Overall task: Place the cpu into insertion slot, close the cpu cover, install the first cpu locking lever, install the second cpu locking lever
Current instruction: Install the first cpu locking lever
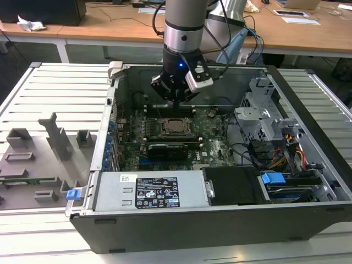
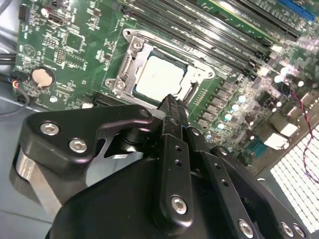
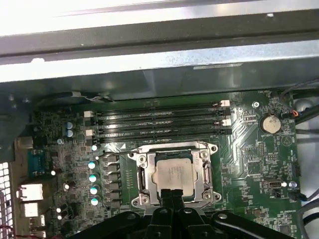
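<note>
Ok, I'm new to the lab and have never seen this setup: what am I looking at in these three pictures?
The grey column is a robot arm with a black gripper, reaching into an open computer case on a slatted table. The exterior view looks from off the arm; both wrist views ride on the arm, looking past the gripper at the green board. There the cpu lies in place, with the cpu cover lying flat around it. The gripper hangs close above, fingers together, holding nothing. A grey fixture tray lies at the exterior view's left.
</note>
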{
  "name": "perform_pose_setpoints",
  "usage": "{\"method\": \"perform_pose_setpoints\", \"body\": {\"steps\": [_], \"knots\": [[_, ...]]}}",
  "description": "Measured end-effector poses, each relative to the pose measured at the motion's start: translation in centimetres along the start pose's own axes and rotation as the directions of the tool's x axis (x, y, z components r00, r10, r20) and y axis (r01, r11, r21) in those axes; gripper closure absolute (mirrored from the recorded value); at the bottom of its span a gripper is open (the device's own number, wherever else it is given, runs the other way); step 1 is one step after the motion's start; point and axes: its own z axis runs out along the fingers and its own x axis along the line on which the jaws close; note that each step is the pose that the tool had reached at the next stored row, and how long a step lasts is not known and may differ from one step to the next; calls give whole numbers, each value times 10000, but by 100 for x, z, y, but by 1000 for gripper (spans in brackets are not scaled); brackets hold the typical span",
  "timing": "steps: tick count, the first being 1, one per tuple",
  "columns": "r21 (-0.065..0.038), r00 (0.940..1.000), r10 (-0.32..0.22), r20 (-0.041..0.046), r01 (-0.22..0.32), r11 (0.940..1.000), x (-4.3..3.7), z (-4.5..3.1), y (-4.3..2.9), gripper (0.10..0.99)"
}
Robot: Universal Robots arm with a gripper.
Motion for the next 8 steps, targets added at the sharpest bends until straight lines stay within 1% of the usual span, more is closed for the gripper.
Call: {"method": "perform_pose_setpoints", "body": {"steps": [3, 6, 8], "knots": [[-38, 9998, -188, 1, 188, 9998, 7, 1, 0, 980], [-38, 9969, -783, -13, 783, 9969, 8, 3, 0, 980], [-42, 9954, -955, -16, 955, 9954, 14, 6, 0, 980]]}}
